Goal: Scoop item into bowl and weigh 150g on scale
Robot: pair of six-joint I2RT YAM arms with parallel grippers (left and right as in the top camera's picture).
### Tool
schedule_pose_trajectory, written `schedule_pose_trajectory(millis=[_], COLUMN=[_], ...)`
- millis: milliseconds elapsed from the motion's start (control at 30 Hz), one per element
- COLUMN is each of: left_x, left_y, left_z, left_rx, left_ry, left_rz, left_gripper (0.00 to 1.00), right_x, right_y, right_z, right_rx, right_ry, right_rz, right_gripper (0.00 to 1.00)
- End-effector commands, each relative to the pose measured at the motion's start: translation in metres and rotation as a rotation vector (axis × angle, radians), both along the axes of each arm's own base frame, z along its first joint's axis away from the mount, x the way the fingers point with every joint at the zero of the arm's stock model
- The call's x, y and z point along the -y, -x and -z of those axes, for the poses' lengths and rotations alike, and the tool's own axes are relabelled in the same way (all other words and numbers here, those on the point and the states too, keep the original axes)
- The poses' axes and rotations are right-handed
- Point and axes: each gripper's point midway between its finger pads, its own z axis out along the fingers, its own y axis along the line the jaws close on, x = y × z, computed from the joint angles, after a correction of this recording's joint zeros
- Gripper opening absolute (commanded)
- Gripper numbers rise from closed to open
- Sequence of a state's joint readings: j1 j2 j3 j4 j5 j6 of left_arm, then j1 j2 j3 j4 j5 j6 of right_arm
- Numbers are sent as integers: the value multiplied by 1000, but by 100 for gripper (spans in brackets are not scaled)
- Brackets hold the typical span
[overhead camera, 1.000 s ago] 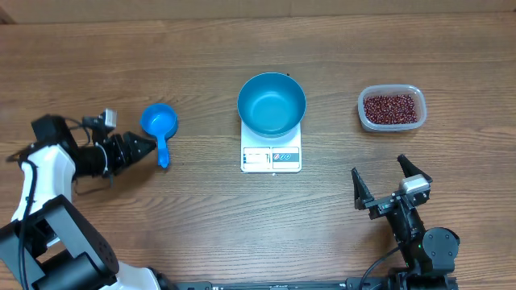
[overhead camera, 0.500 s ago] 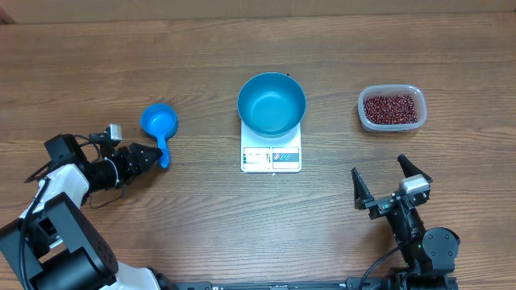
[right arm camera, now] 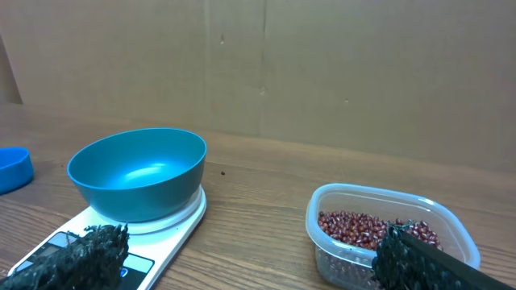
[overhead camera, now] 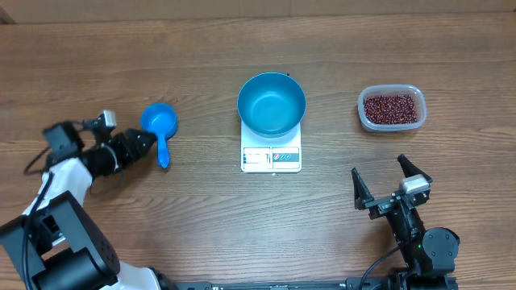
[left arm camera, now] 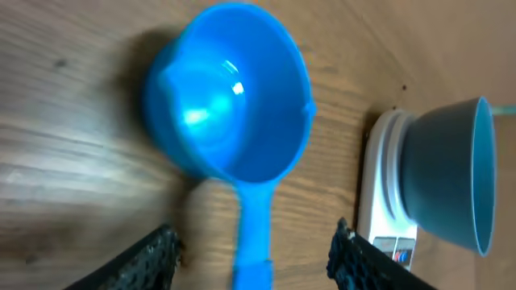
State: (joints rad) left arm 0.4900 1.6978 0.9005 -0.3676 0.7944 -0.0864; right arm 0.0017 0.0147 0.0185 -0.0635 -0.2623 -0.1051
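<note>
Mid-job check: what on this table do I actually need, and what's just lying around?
Needed: beans, clear tub holding them, blue scoop, blue bowl, white scale under it.
Lying about: no stray items visible; just the table and cardboard backdrop.

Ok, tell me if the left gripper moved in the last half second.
Yes. The left gripper shifted along the handle of the blue scoop, toward its cup.

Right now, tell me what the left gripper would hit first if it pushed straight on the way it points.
The blue scoop: its handle lies on that line, between the open fingers of the left gripper, with the cup beyond. How near the handle is cannot be judged from these views.
</note>
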Motion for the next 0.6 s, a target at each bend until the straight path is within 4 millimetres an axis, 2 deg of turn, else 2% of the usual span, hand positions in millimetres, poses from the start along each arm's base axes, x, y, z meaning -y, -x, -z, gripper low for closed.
schedule_pose_trajectory(millis=[0, 167, 333, 467, 567], left_x=[3, 6, -1, -25, -30], left_y=[-35, -54, -61, -60, -62], left_z=[-28, -49, -65, -63, -55], left_rx=[-7, -38, -43, -70, -70], left_ry=[-207, -446, -575, -731, -797], left_rz=[19, 35, 38, 24, 78], left_gripper=[64, 66, 65, 66, 65], right_x=[0, 0, 0, 0, 0], right_y=[0, 0, 0, 0, 0], right_z=[1, 1, 1, 1, 1], right_rx=[5, 5, 5, 5, 5], right_ry=[-6, -6, -6, -6, -6], right_rz=[1, 1, 1, 1, 1], right_gripper=[100, 100, 100, 100, 100])
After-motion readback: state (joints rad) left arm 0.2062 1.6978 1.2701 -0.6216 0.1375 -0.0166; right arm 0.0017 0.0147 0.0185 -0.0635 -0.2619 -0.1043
